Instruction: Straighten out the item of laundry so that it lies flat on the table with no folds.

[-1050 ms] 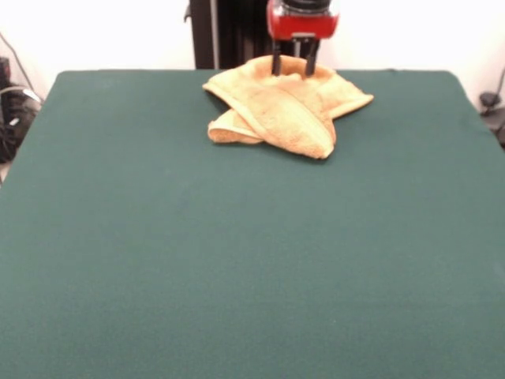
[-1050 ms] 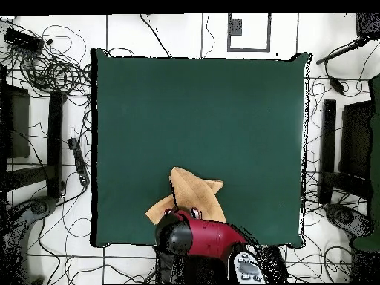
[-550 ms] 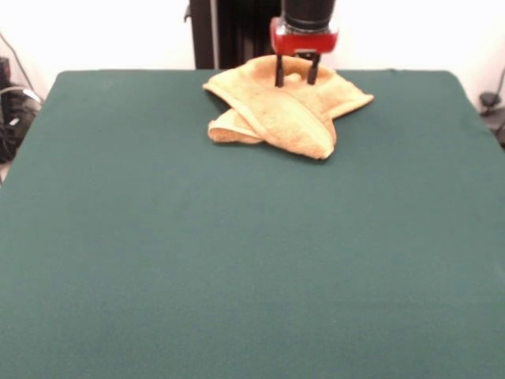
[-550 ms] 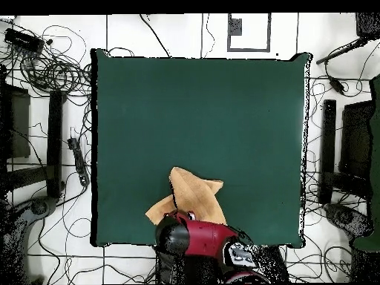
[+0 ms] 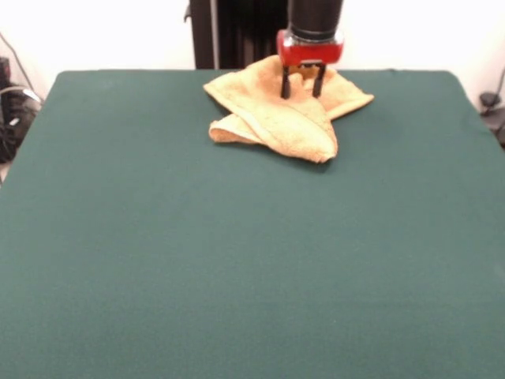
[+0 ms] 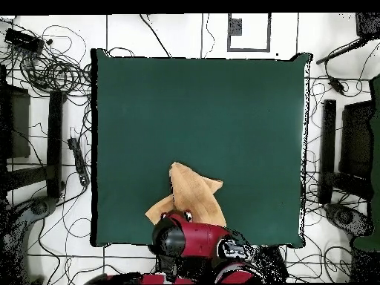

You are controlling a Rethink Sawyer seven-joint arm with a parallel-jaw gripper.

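Green table, crumpled towel

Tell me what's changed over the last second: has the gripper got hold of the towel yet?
The gripper came lower, fingers open, onto the towel, and drifted slightly rightward in the front view. No grasp yet. The towel stays crumpled in the same spot on the table.

The crumpled terry-cloth towel is plain yellow-orange, with paler yellow along its hemmed edges. The large rectangular cloth-covered worktop is an even dark green, unpatterned. The pincer has black fingers under a red housing and black arm.
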